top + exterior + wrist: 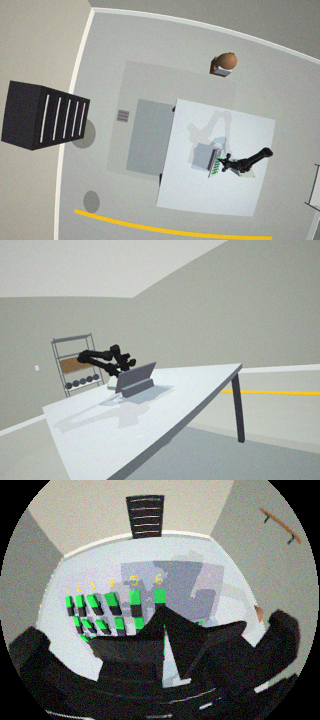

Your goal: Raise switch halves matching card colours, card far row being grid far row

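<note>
The tilted switch panel stands in front of the arm; the exterior view shows only its back. Its switches have green far halves and dark near halves. In the wrist view the far row runs from the column 1 switch to the column 6 switch; raised halves are hard to tell. My gripper is shut and empty, its tips at the near half of the far column 6 switch. Contact cannot be told. The fingers hide nearer switches. The card is mostly hidden, with a little green showing.
The panel's rear support block rests on the white table. The arm's pale base plate is behind the gripper. A dark drawer cabinet and a brown object are away from the table.
</note>
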Robot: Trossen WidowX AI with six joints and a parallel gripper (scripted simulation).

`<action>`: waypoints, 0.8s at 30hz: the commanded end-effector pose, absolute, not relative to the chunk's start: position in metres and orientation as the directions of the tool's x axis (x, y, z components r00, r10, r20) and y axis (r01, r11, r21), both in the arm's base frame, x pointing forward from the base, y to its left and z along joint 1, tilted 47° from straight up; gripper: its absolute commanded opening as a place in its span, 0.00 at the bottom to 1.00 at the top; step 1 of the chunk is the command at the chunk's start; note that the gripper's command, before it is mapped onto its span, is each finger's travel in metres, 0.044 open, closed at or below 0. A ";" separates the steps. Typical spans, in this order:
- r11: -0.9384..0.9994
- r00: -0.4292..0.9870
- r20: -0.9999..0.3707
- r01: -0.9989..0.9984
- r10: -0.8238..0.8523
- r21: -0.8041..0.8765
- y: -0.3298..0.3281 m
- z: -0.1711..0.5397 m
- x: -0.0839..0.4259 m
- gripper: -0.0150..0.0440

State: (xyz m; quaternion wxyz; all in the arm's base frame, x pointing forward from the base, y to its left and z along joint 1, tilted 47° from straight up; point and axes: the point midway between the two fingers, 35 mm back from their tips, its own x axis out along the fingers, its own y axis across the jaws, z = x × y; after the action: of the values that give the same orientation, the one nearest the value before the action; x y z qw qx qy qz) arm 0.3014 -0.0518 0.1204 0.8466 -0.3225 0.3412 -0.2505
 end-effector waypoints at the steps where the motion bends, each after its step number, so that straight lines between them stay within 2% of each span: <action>1: 0.667 0.641 -0.422 0.194 -0.641 -0.719 -0.052 0.117 0.301 0.25; 24: 0.667 0.641 -0.422 0.194 -0.641 -0.720 -0.054 0.116 0.303 0.25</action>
State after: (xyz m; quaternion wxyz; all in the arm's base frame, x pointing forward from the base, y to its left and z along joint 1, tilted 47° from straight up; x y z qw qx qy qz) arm 0.3031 -0.0541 0.1187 0.8463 -0.3228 0.3415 -0.2507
